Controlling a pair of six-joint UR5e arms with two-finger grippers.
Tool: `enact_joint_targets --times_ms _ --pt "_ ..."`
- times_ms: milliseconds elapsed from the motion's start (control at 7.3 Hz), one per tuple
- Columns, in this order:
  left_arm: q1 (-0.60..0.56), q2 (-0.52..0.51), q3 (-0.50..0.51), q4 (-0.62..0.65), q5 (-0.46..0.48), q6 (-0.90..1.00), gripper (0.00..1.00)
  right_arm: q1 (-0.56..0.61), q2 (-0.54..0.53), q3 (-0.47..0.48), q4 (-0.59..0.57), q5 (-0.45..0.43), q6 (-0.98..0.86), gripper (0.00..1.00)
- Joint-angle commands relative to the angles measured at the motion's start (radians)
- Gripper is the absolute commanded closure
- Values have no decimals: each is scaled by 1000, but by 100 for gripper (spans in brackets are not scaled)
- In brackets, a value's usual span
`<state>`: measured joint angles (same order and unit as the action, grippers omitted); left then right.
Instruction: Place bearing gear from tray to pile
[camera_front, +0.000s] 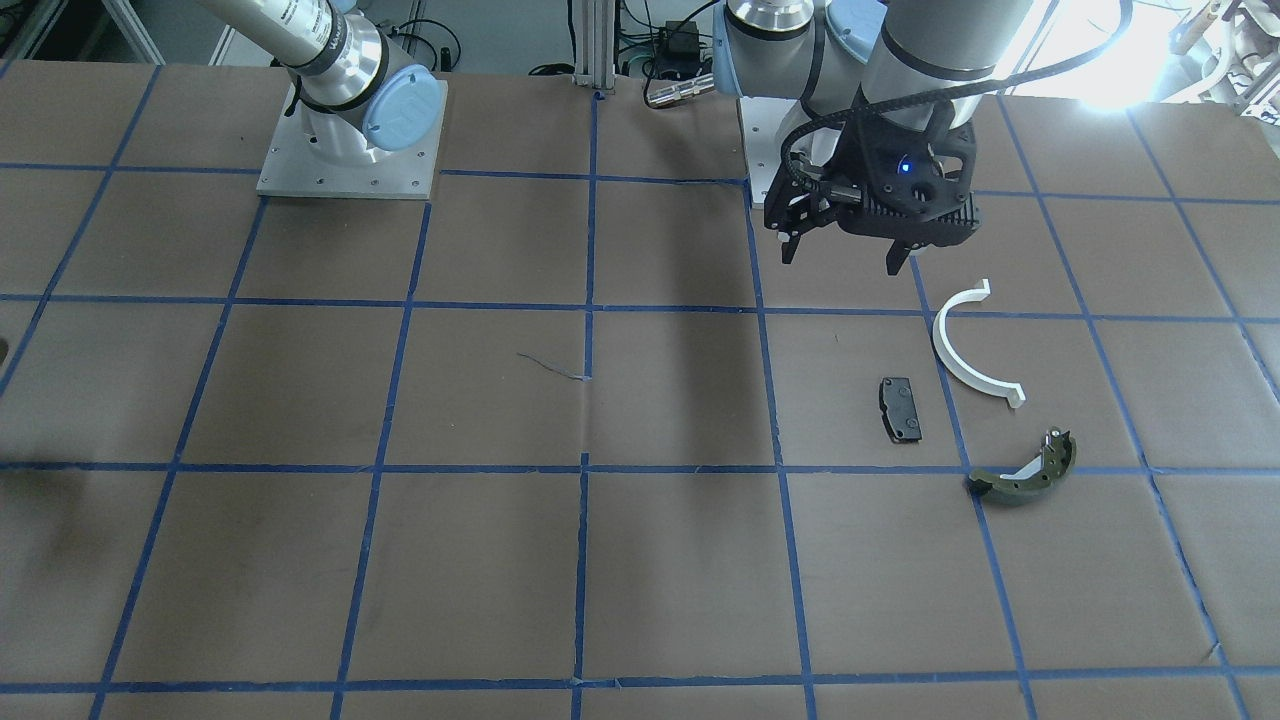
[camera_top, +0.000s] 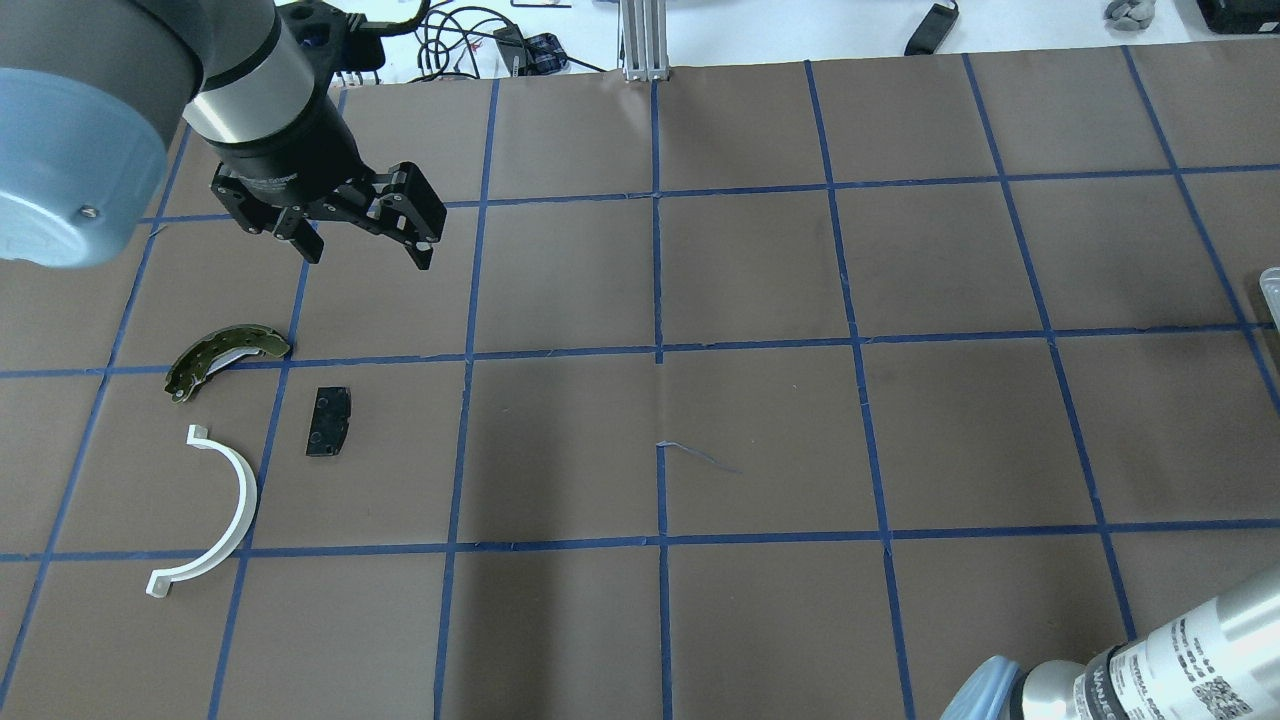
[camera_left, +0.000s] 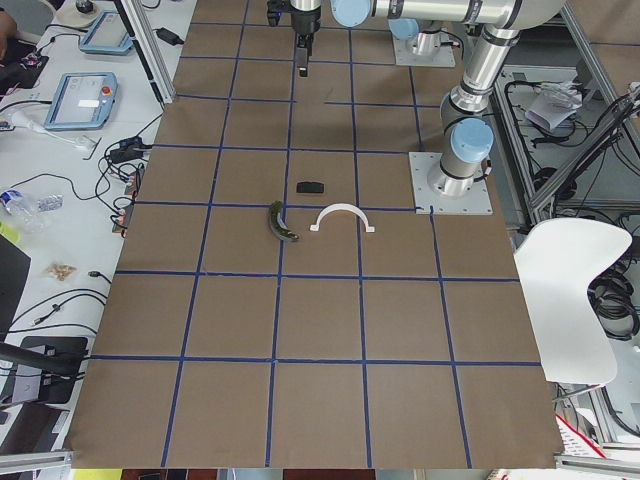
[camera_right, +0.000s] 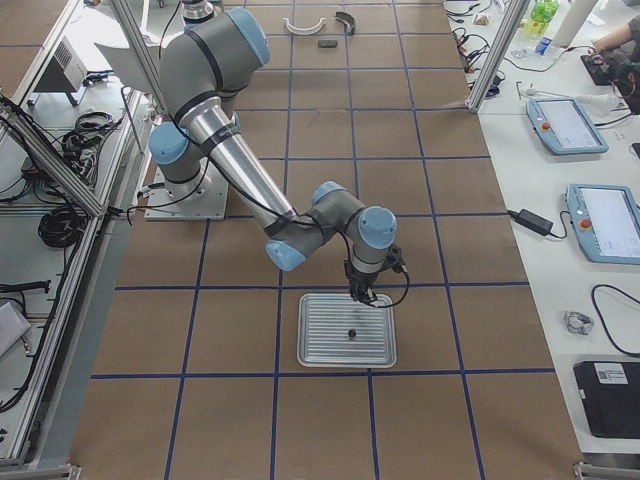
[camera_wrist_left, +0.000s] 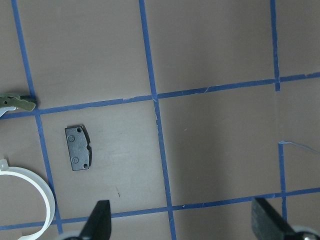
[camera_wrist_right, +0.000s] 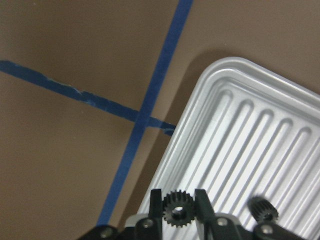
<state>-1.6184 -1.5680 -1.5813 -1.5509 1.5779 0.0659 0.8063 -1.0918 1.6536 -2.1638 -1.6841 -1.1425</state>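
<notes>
1. Only the right wrist view shows the grasp. The right gripper (camera_wrist_right: 178, 199) has its two fingertips pressed against the sides of the small black toothed bearing gear (camera_wrist_right: 178, 210), over a corner of the ribbed metal tray (camera_wrist_right: 240, 125). A second dark toothed shape (camera_wrist_right: 263, 208), blurred, shows just beside it.
2. The exterior right view gives the setting. The near arm bends down to the tray's far edge, and a black speck (camera_right: 351, 333) lies on the ribs. The grasp is too small to judge there.
3. The overhead view shows the left gripper (camera_top: 368, 255) hanging above the brown table (camera_top: 760, 430), jaws wide apart with nothing between them.
4. The pile lies near that gripper, well apart from the tray. The white half-ring (camera_top: 238, 490), black pad (camera_top: 329, 421) and olive brake shoe (camera_top: 225, 355) are close together but not touching. The left wrist view shows the pad whole and only parts of the other two.
5. The label with a square code on the right arm's tube (camera_top: 1190, 660) has print too small to read, as does the white print on the left gripper's body.
</notes>
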Motion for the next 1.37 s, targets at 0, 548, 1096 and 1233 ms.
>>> enact_joint_targets --times_ms 0,548,1096,1233 --pt "0 0 0 0 -1 0 0 173 -110 113 4 -11 252 100" --pt "0 0 0 0 -1 0 0 477 -210 130 149 4 686 100" --pt "0 0 0 0 -1 0 0 782 -201 130 150 87 1135 100" --pt "0 0 0 0 -1 0 0 851 -198 130 148 118 1218 100"
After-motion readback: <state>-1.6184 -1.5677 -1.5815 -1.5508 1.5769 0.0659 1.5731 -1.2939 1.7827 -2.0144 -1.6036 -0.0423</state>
